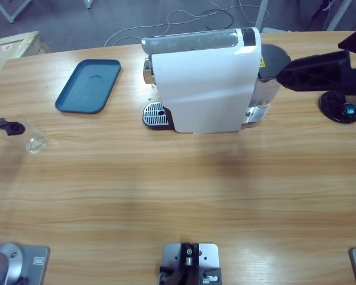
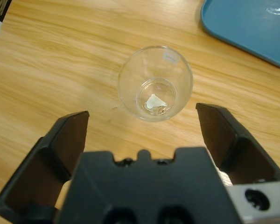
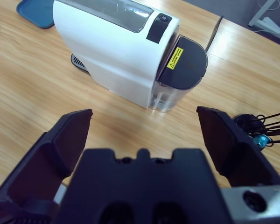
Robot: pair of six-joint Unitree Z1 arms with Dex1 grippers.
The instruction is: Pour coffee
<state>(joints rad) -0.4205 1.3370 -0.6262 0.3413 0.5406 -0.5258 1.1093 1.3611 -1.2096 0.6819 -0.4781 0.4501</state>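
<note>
1. High view: a glass [image 1: 35, 141] stands left on the worktop [image 1: 178, 178], well apart from the coffee machine [image 1: 204, 80].
2. Left wrist: left tool [image 2: 142, 123] released before the glass [image 2: 155, 84]; no coffee visible. Close squarely, gently.
3. Right wrist: right tool [image 3: 144, 126] released, empty.

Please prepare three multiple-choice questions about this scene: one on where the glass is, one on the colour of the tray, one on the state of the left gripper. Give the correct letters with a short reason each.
1. Where does the clear glass stand?
A. On the blue tray
B. On the wooden table, off the tray
C. On the coffee machine's drip grate

2. What colour is the tray?
A. Blue
B. Red
C. White

3. How is the left gripper?
A. Shut on the glass
B. Open, with the glass ahead of the jaws
C. Shut on nothing

Answers:
1 B: bare wood shows all around the glass, with the tray apart.
2 A: its surface is plainly blue in every view.
3 B: both jaws stand wide apart, short of the glass.
</note>
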